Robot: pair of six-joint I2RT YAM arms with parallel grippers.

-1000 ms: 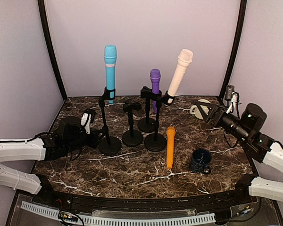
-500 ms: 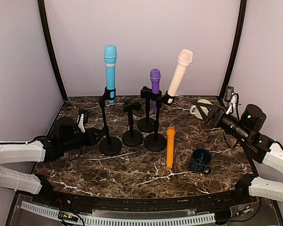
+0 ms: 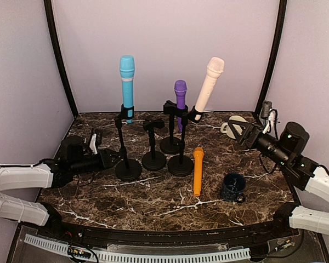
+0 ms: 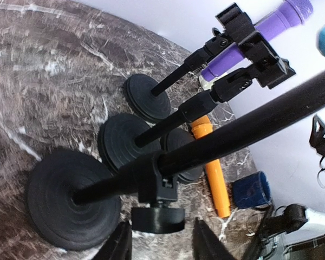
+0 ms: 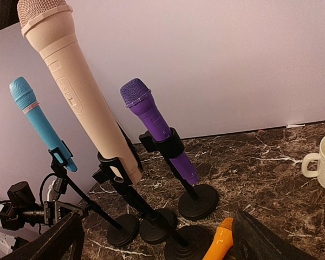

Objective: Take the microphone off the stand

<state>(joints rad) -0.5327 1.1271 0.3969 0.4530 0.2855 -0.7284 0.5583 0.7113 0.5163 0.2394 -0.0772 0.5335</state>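
Three microphones are standing clipped above the surface in the top view; the blue microphone is sitting nearest the left claw, which is hovering by its stand, likely to brace it. Left wrist: fingers are sitting slightly parted, gripping nothing. Right wrist: the right claw is gaping empty.

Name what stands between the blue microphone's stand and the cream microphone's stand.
An empty short stand, its clip holding nothing, sits between the blue microphone's stand and the cream microphone's stand; the top external view shows it.
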